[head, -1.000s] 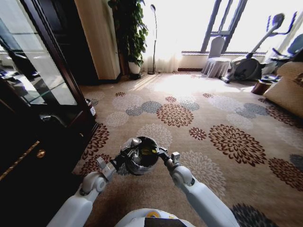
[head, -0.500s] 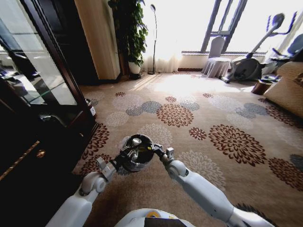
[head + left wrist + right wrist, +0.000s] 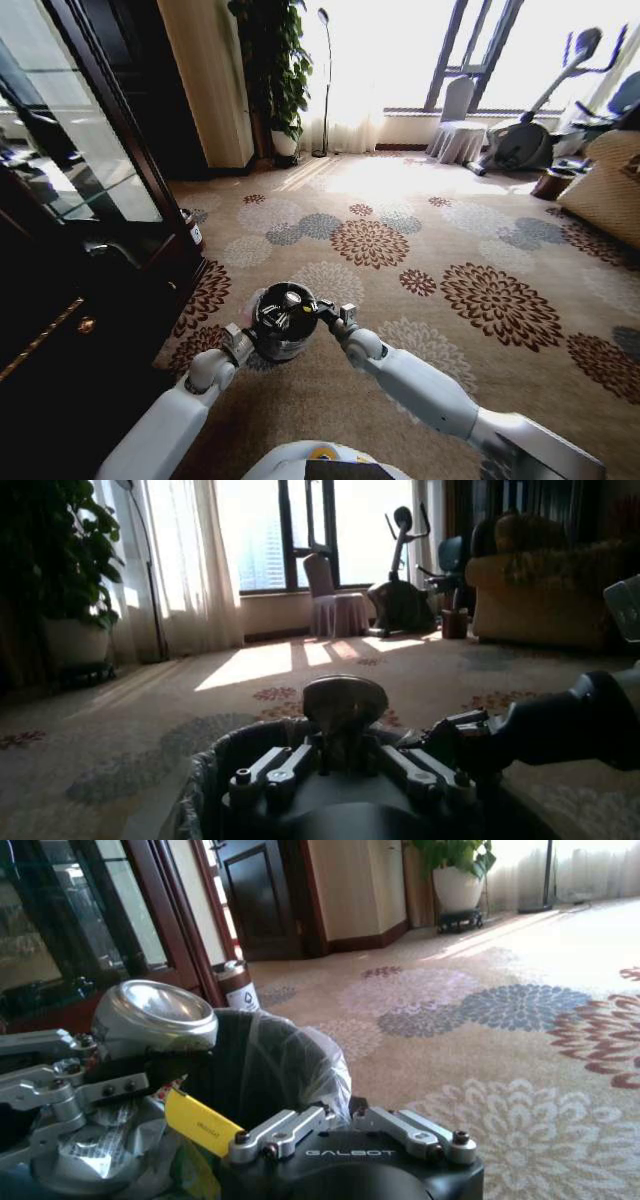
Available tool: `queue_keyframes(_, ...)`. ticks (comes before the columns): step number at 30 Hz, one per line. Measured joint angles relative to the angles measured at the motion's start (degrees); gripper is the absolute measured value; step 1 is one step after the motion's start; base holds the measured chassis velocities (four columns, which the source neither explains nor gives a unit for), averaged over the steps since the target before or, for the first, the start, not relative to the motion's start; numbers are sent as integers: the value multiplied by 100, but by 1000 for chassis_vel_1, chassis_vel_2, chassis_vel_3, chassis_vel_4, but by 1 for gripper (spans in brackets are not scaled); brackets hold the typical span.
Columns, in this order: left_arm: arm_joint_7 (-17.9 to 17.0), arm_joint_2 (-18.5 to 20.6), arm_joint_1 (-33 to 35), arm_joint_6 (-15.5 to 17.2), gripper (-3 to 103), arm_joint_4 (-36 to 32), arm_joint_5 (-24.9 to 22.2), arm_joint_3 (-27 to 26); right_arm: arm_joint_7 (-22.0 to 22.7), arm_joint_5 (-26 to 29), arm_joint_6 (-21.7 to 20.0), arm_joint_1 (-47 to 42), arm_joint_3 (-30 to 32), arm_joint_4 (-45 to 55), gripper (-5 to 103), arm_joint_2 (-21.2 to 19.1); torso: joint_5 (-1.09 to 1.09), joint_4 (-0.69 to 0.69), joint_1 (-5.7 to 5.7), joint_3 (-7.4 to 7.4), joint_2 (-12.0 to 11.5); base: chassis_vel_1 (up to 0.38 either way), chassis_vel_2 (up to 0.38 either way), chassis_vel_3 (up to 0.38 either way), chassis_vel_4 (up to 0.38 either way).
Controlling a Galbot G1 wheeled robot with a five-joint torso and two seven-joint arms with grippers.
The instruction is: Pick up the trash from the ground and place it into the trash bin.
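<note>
One can [image 3: 155, 1016] in left gripper [image 3: 283, 305] jaws, one bin [image 3: 285, 1057] — right gripper [image 3: 333, 313] beside.

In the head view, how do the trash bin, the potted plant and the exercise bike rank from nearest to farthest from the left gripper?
1. Trash bin: directly beneath the left gripper.
2. Potted plant: far ahead, by the wall.
3. Exercise bike: far right, by the window.

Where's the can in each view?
Head view: can low centre, in the left gripper, over the trash bin.
Left wrist view: can straight ahead of the camera, above the trash bin rim.
Right wrist view: can end-on, beside the trash bin liner.
Shared landmark: the trash bin.
</note>
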Motion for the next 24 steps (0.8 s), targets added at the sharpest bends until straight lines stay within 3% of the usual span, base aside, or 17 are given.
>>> queue_keyframes(5,-138,-36,-56,-74,15,56,61,54,1,53,-16,0,0,69,3,-55,1,0,0,0,0,0,0,0,0)
queue_keyframes(8,-132,-44,-20,-80,30,12,5,60,15,82,-27,53,-5,76,3,-58,1,1,0,-1,1,0,0,0,0)
queue_keyframes(9,-132,-44,-20,-80,30,12,5,60,15,82,-27,53,-5,76,3,-58,1,1,0,-1,1,0,0,0,0)
queue_keyframes(11,1,-29,8,-151,41,-10,-43,58,17,92,-29,73,-5,63,3,-33,1,1,0,0,1,0,0,0,0)
queue_keyframes(13,35,-25,17,-171,41,-28,-52,53,13,90,-28,77,-5,42,3,-16,1,2,0,-1,1,0,0,0,0)
queue_keyframes(20,160,5,117,-206,74,-325,-159,-90,-14,41,-20,40,50,-40,3,39,2,1,0,-1,1,0,0,0,0)
queue_keyframes(24,175,-4,199,-190,84,-473,-228,-240,-8,42,-19,3,139,-40,3,-3,1,1,0,-1,1,0,0,0,0)
